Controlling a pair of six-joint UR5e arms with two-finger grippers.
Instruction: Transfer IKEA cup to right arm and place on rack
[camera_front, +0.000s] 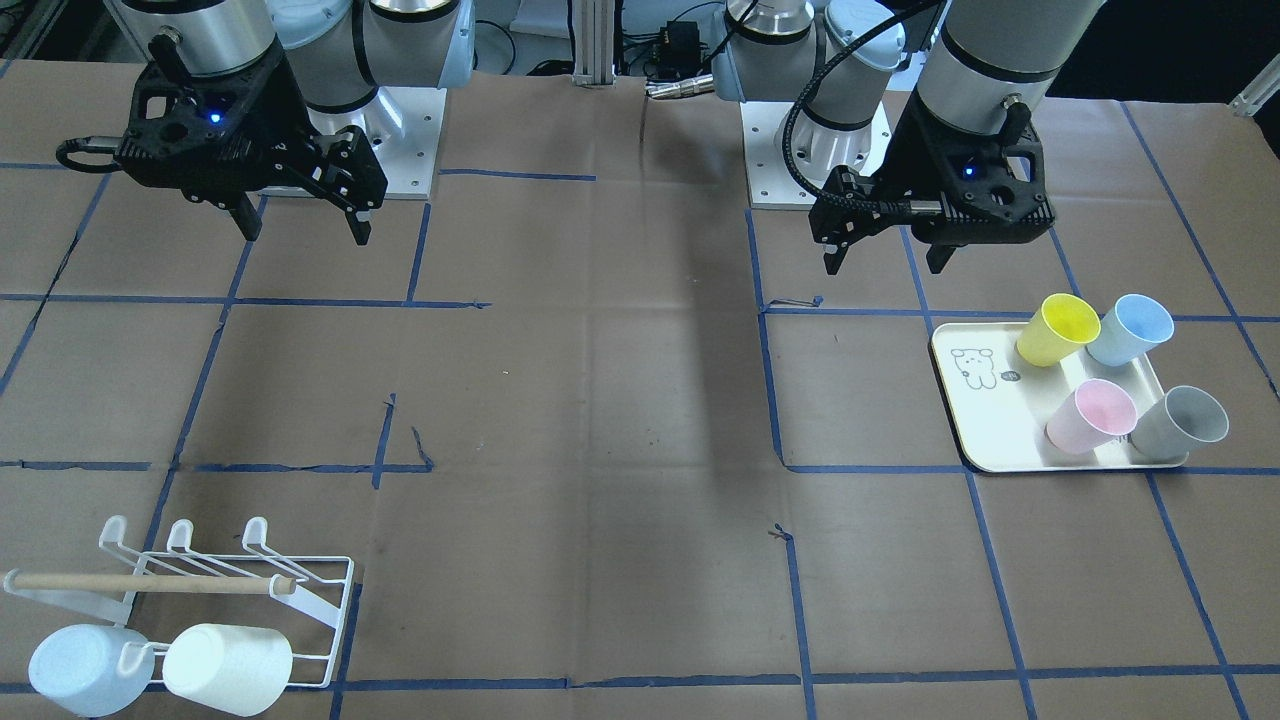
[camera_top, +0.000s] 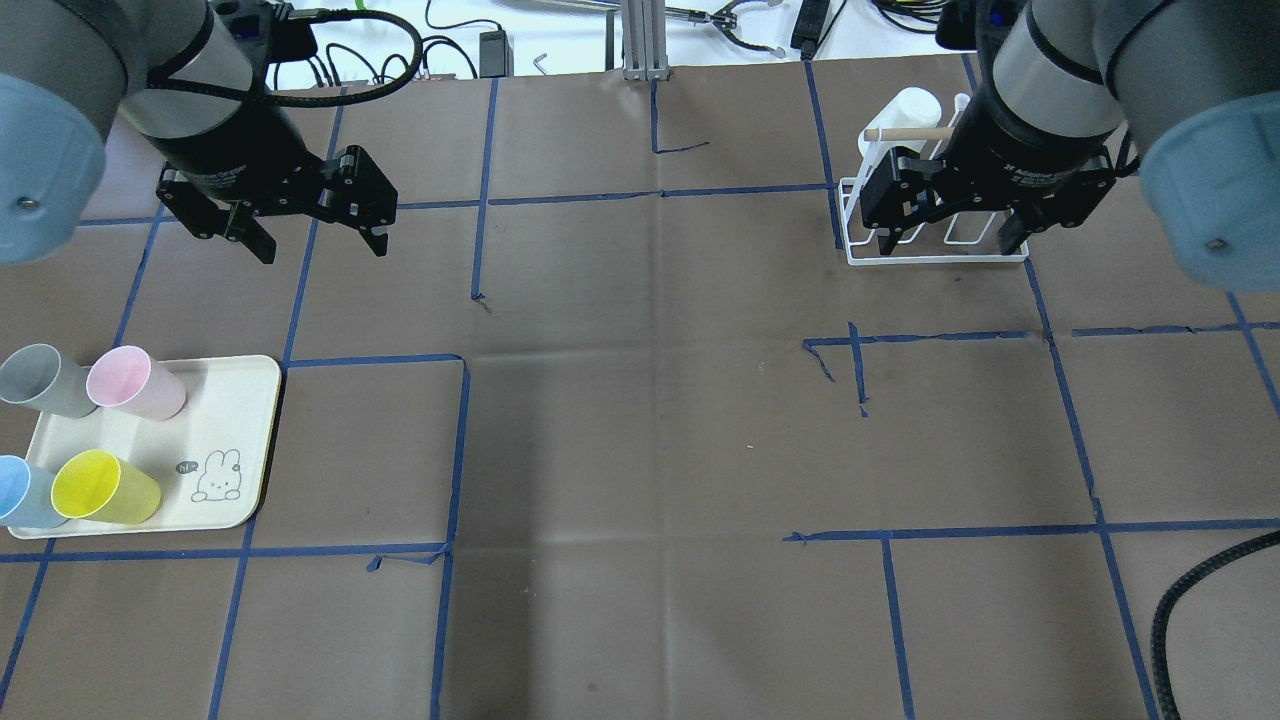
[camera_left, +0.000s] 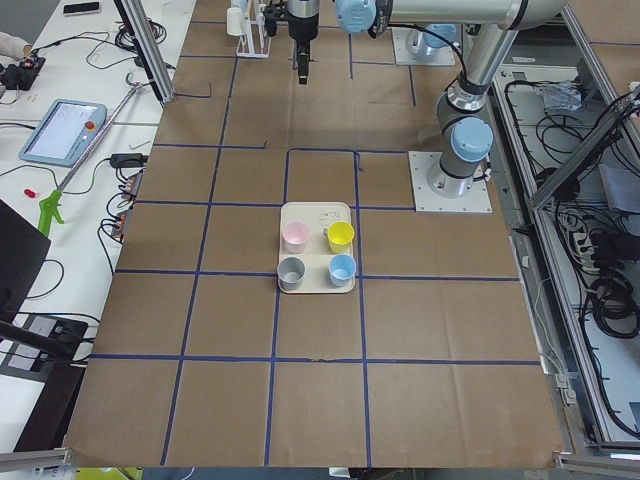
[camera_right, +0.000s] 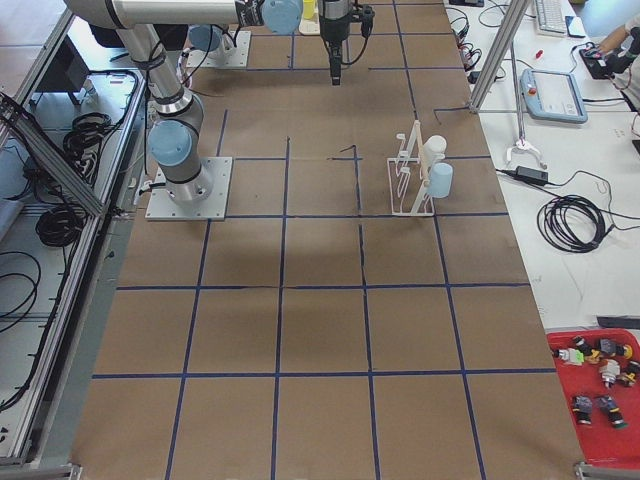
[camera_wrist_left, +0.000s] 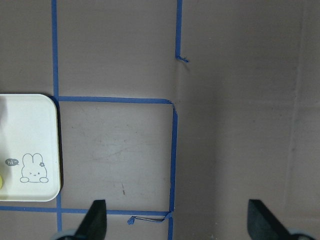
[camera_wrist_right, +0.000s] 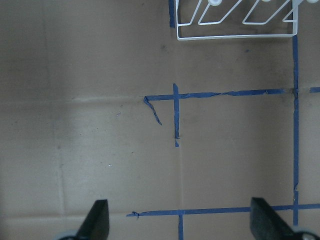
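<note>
Several IKEA cups stand upright on a cream tray (camera_front: 985, 420): yellow (camera_front: 1058, 330), blue (camera_front: 1130, 330), pink (camera_front: 1090, 415) and grey (camera_front: 1180, 422). My left gripper (camera_front: 885, 262) hangs open and empty above the table, just behind the tray. In the left wrist view only the tray's (camera_wrist_left: 30, 140) end shows. The white wire rack (camera_front: 312, 607) with its wooden dowel (camera_front: 150, 583) sits at the far end and holds a pale blue cup (camera_front: 85, 668) and a white cup (camera_front: 228, 668). The right arm's gripper (camera_top: 948, 243) hovers open and empty beside the rack.
Brown paper with blue tape grid lines covers the table. Both arm bases are bolted along the robot's side (camera_front: 400, 130). An aluminium post (camera_top: 640, 40) and cables lie beyond the far edge. A wide stretch of bare paper lies between the two grippers.
</note>
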